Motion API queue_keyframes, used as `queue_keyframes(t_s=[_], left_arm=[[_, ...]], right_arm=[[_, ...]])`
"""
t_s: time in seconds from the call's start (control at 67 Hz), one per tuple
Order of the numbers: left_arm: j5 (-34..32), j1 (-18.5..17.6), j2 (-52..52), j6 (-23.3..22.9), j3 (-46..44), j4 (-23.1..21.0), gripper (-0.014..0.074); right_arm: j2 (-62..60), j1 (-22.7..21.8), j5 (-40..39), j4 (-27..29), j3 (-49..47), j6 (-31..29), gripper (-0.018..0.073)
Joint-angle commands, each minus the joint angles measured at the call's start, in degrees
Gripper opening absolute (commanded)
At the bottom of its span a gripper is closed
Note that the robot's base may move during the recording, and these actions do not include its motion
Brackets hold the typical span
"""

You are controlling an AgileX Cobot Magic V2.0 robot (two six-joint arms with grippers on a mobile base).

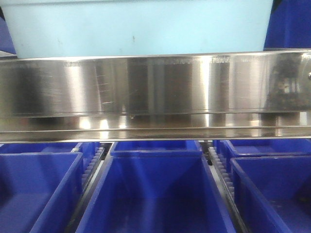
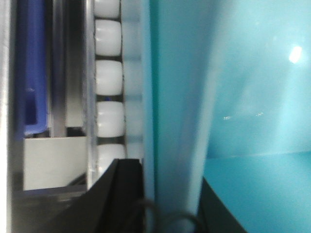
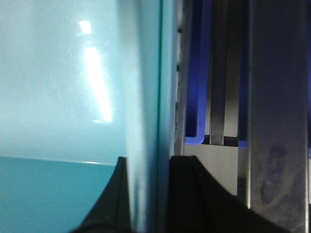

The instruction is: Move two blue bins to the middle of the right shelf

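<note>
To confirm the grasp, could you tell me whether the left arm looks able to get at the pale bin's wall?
Likely yes: the left gripper has its fingers either side of the bin wall, beside the rollers, with nothing between.

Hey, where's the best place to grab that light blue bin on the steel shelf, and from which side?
Its two thin upright side walls, one per arm, coming in from the robot-facing end. The light blue bin is wide and open-topped, so fingers can straddle each wall, as the left gripper and right gripper do.
</note>
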Motion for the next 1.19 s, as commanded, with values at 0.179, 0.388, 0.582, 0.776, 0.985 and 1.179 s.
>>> queue_keyframes(t_s=[0.179,0.388,0.582,0.776,0.985,1.179], left_arm=[[-0.30,0.02,-0.09,0.20,0.09,-1.83,-0.0111],[-0.30,0.02,-0.09,0.94,0.09,-1.83,-0.0110],[-1.95,0.02,-0.66,0.95,-1.31,-2.34,-0.0110],[-2.30,0.02,-1.91,1.60,-5.88,-2.34,-0.0110],[-4.29,0.02,-1.94,5.42,-13.26,-2.13,-0.0110],[-6.70,0.02,-1.94,9.98,-20.93,-1.98,-0.0110]], right_arm=[[-0.23,-0.08,-0.92,0.79,0.17,-0.33,-0.0165],[-0.23,-0.08,-0.92,0.79,0.17,-0.33,-0.0165],[-0.42,-0.08,-0.92,0.79,-1.02,-0.33,-0.0165],[-0.71,0.16,-1.30,-0.43,-6.25,-1.59,-0.0165],[-0.71,0.14,-2.80,-0.53,-13.32,-5.77,-0.0165],[-0.71,0.14,-8.29,-0.53,-19.53,-9.06,-0.0165]])
